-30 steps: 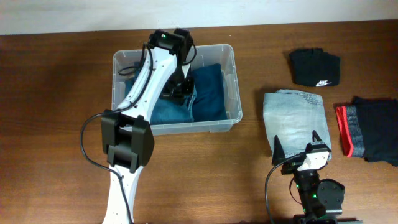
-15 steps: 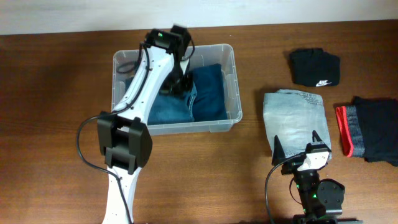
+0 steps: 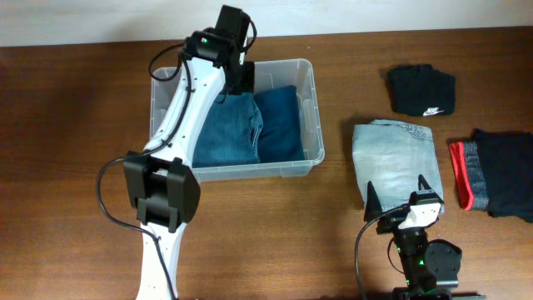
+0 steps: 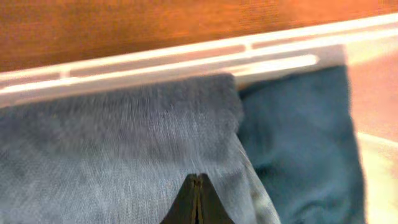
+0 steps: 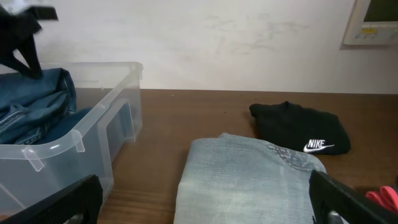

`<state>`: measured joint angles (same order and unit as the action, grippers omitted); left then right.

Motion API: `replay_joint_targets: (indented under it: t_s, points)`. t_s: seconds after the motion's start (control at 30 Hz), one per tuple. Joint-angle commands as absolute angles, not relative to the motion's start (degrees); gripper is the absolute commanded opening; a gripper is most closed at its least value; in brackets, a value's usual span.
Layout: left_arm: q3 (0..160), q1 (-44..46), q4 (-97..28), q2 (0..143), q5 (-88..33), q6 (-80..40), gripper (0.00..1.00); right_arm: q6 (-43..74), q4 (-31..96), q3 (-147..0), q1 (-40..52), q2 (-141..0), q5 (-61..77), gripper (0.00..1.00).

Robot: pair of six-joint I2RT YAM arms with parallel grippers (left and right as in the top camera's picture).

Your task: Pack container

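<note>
The left gripper's (image 4: 196, 186) 2 dark fingers are pressed together with nothing between them, pointing down at a folded mid-blue denim garment (image 4: 118, 149). Overhead, this gripper (image 3: 240, 77) hangs above the far part of the large clear plastic rectangular container (image 3: 315, 117).

The right gripper's (image 5: 204, 182) 2 black fingers are spread wide and hold nothing. They reach over the near edge of a folded pale-blue pair of jeans (image 3: 393, 154) lying on the brown wooden table (image 3: 67, 125).

The container sits left of centre on the table, open side up. Its long axis runs left to right across the overhead view, with 1 long wall towards the robot. Inside lie 2 folded garments side by side: the mid-blue denim on the left and a darker blue one (image 3: 280, 121) on the right.

To the right of the container, apart from it, are the pale jeans, a black folded garment with a white Nike logo (image 3: 421, 90), and a dark folded garment with a red band (image 3: 498, 173).

The white left arm (image 3: 179, 142) covers part of the container's left side. The clothes cover its base. The dark garment is cut off at the right edge. The left wrist view is soft and blurred.
</note>
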<state>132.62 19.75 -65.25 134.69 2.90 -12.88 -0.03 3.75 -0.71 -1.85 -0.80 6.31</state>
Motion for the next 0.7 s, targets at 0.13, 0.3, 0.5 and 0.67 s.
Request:
replay_joint_targets:
  t_s: [0.13,0.3,0.5,0.67]
  points:
    - [121.10,19.42,-54.00,135.09,4.60,-12.14,0.01,-0.21,3.79,-0.32,-2.28,-0.32,7.05,0.99]
    - [117.84,19.42,-51.42,135.09,4.60,-12.14,0.00,-0.21,3.79,-0.32,-2.28,-0.32,7.05,0.99]
    - [118.39,19.42,-53.06,131.68,4.56,-12.14,0.01,-0.21,3.79,-0.32,-2.28,-0.32,7.05,0.99]
    - [118.39,19.42,-56.55,124.49,4.54,-12.14,0.01,-0.21,3.79,-0.32,-2.28,-0.32,7.05,0.98]
